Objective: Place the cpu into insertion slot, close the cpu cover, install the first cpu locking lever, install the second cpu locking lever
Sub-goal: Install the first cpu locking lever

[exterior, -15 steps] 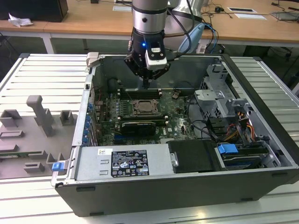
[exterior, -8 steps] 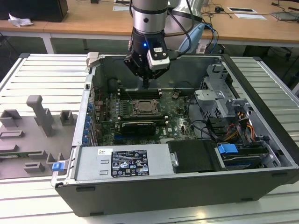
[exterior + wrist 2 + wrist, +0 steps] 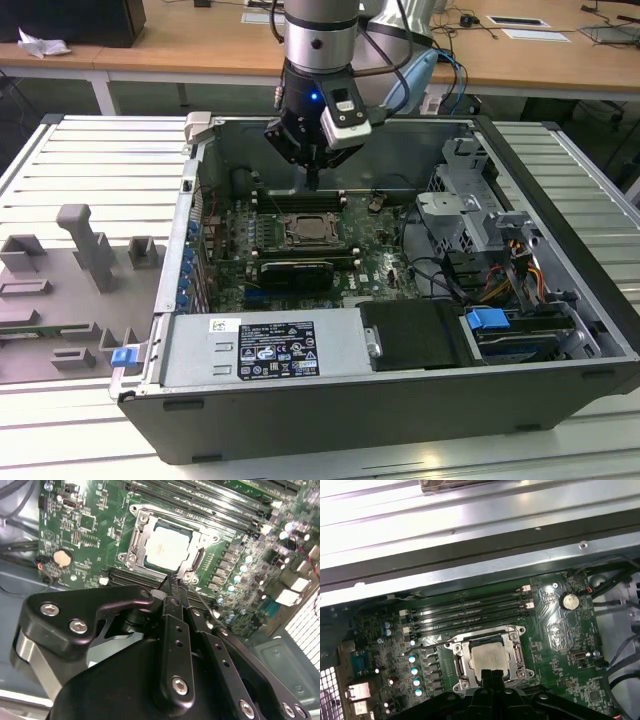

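gripper (image 3: 313,183) pinched shut, empty, at 12 o'clock of seated cpu (image 3: 306,230) in exterior view; cpu cover (image 3: 136,541) looks down, so press lever (image 3: 205,601) slow, w/ tip off ram slots (image 3: 300,198).

Robotics lab or workshop: robot arm (image 3: 320,40) over open PC case (image 3: 330,420) on slatted metal desk (image 3: 100,160), grey jig blocks (image 3: 85,245), wooden desks (image 3: 200,45) with papers (image 3: 535,35) behind.

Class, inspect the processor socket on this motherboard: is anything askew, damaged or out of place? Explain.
Nothing stands out: the cpu lies flat and square, the cpu cover frames it evenly, and the pincer is poised at the cover's edge.
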You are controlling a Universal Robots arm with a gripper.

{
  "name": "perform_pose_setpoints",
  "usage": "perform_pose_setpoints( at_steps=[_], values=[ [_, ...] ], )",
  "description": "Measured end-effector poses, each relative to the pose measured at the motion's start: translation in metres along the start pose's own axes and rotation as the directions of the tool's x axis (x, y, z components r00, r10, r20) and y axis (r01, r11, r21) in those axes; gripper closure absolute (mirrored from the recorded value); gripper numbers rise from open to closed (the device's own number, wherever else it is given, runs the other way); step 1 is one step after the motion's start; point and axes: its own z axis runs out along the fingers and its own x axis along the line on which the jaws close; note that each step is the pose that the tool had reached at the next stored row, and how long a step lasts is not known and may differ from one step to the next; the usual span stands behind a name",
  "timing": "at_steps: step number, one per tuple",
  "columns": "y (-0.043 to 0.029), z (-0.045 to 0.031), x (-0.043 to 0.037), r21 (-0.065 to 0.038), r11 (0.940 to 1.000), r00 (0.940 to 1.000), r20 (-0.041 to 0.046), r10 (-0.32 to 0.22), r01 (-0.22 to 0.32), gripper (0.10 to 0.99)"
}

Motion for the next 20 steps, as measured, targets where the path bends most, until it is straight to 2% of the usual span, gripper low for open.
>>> perform_pose_setpoints(
  at_steps=[6, 9, 13, 18, 20],
  values=[
    [0.0000, 0.0000, 0.0000, -0.001, 0.9971, 0.9971, -0.0023, -0.077, 0.077, 0.980],
    [0.0000, 0.0000, 0.0000, -0.002, 0.9922, 0.9922, -0.0037, -0.125, 0.125, 0.980],
    [0.0000, 0.0000, 0.0000, -0.003, 0.9879, 0.9879, -0.0045, -0.155, 0.155, 0.980],
    [0.0000, 0.0000, 0.0000, -0.004, 0.9781, 0.9781, -0.0060, -0.208, 0.208, 0.980],
    [0.0000, 0.0000, 0.0000, -0.004, 0.9698, 0.9697, -0.0070, -0.244, 0.244, 0.980]
  ],
)
